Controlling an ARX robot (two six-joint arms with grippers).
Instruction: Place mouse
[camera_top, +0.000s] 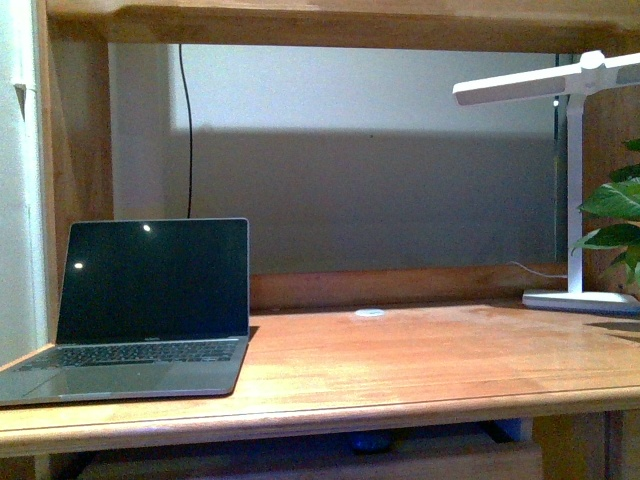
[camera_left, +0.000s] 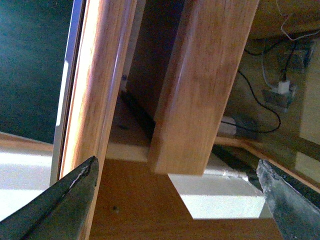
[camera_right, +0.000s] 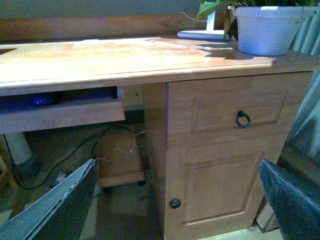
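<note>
The right hand (camera_right: 177, 162) hung low in front of the desk (camera_right: 125, 60). Its 2 fingers (camera_right: 60, 205) were spread wide and nothing was between them. Just beyond it stood the desk's cupboard, with a door knob (camera_right: 175, 203) low down and a drawer with a ring pull (camera_right: 243, 119) above.

Higher, and over toward the left hand's side, a pull-out tray (camera_right: 60, 115) jutted from under the desk top. A small rounded bluish-dark shape lay back in its shadow. It looked like the mouse (camera_right: 37, 100), though it was too dim to be sure.

The left hand (camera_left: 176, 162) was also fully open and empty, close beneath slanting wooden beams (camera_left: 200, 85). Past them a plug and cables (camera_left: 280, 90) lay near the wall.

Above and beyond the left hand, an open laptop (camera_top: 150, 300) with a dark screen sat near the desk's front edge. Farther back, between the 2 hands' sides, a small flat white disc (camera_top: 369, 313) lay close to the rear rail. Farthest beyond the right hand stood a white lamp (camera_top: 575, 200) and a leafy plant (camera_top: 615, 210) in a pale pot (camera_right: 267, 30).
</note>
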